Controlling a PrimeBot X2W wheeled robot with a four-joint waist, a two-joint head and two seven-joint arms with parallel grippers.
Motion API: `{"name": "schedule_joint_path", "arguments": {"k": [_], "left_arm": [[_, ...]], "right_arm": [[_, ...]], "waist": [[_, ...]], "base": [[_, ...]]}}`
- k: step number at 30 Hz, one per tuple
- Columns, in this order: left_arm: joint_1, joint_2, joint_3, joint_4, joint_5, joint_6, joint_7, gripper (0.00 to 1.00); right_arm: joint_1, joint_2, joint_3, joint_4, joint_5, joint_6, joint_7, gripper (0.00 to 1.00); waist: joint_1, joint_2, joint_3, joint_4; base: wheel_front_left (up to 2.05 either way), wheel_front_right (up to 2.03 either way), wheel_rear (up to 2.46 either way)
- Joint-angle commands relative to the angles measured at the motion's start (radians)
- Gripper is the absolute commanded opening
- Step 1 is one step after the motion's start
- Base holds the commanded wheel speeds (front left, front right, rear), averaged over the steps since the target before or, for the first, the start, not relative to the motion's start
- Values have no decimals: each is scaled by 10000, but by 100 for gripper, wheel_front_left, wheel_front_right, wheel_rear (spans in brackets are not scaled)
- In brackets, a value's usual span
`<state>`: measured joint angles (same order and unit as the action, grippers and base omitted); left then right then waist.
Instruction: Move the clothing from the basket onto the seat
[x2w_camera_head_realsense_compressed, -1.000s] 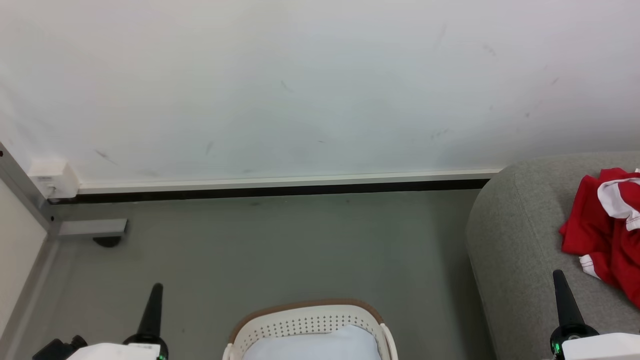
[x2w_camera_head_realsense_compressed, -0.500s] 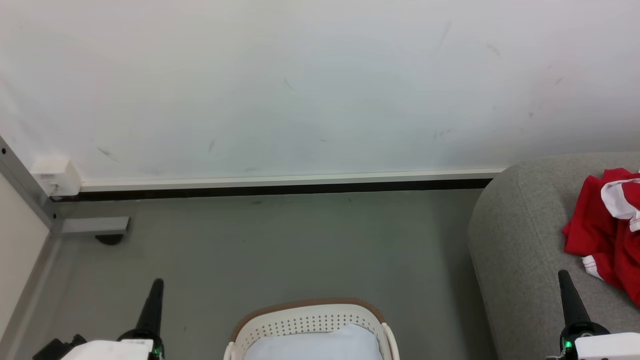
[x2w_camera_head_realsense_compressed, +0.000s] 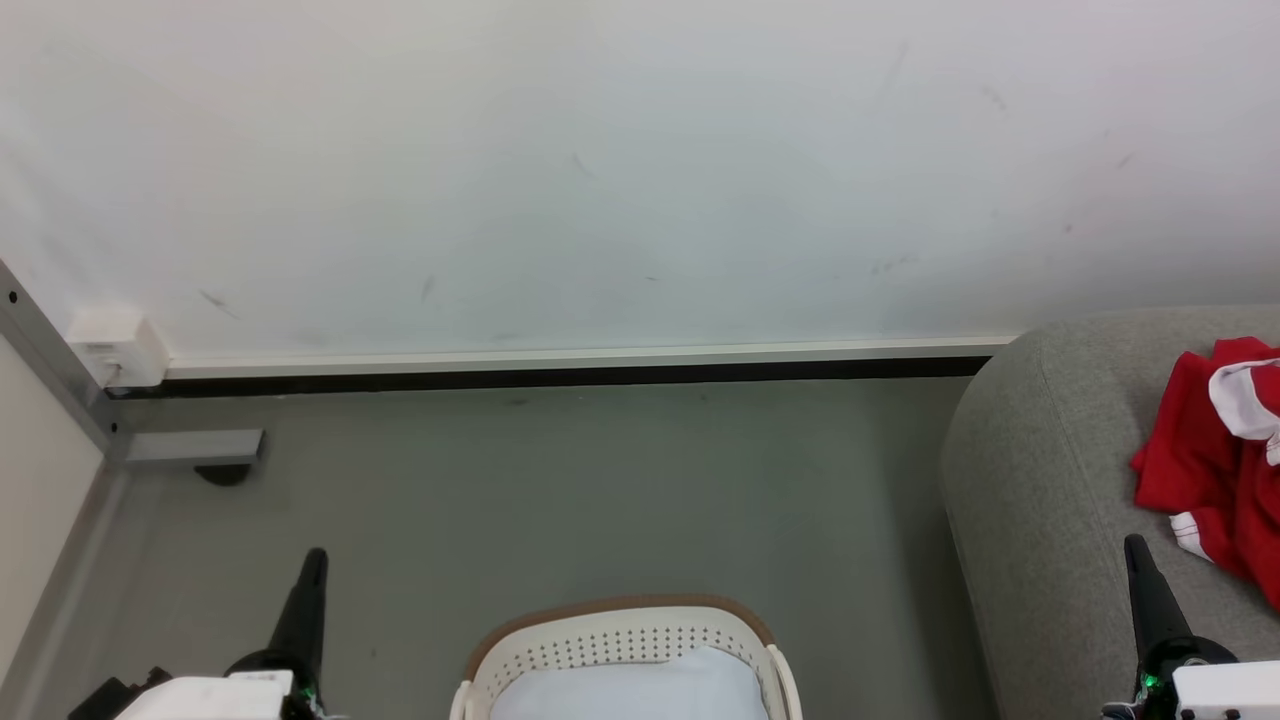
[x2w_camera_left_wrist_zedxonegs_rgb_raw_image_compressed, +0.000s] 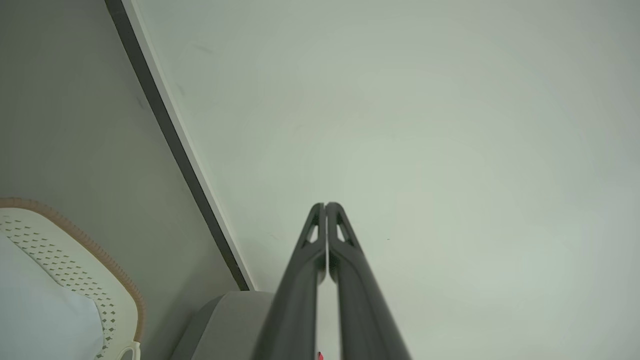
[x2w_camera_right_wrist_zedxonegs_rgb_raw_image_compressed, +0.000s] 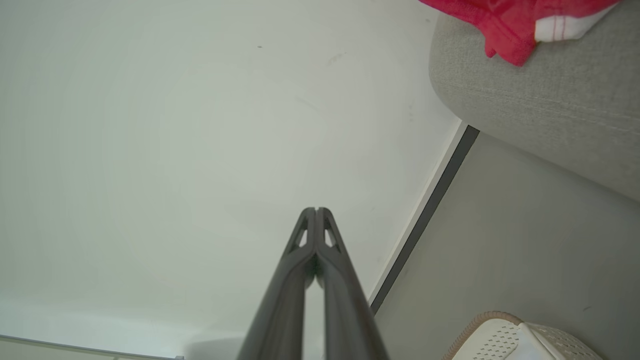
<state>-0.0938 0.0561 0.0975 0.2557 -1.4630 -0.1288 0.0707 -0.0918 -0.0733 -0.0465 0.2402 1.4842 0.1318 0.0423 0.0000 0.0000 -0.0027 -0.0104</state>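
the whole head view has slid a little sideways since the earlier frame: the camera turned, the things did not. the soft bright red clothing (x2w_camera_head_realsense_compressed: 1215, 470) with white panels lies on the large light grey fabric seat (x2w_camera_head_realsense_compressed: 1040, 480). the rounded white perforated basket (x2w_camera_head_realsense_compressed: 620, 635) with a brown rim shows a pale blue-white cushion (x2w_camera_head_realsense_compressed: 625, 685) and no red in the part in view. the left claw (x2w_camera_head_realsense_compressed: 314, 556) and right claw (x2w_camera_head_realsense_compressed: 1133, 543) are pressed fully closed, holding nothing. the task looks done or nearly so.

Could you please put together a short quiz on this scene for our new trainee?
1. True or false: the red clothing lies on the sofa.
2. What lies in the basket? A) a red shirt B) a pale cushion C) a towel
3. Fill in: the left gripper and the right gripper are both ____.
Key: 1 true; 2 B; 3 shut.
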Motion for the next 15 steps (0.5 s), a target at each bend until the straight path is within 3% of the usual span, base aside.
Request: {"name": "schedule_joint_path", "arguments": {"k": [1, 15], "left_arm": [[-125, 19, 74, -57, -167, -28, 72, 0], [-185, -24, 153, -94, -1098, -33, 341, 0]], "right_arm": [[-147, -78, -69, -1, 176, -17, 29, 0], [-170, -54, -256, 29, 1127, -19, 316, 0]], "waist": [[0, 0, 2, 4], [0, 0, 33, 66]], "base": [[0, 0, 0], [0, 0, 0]]}}
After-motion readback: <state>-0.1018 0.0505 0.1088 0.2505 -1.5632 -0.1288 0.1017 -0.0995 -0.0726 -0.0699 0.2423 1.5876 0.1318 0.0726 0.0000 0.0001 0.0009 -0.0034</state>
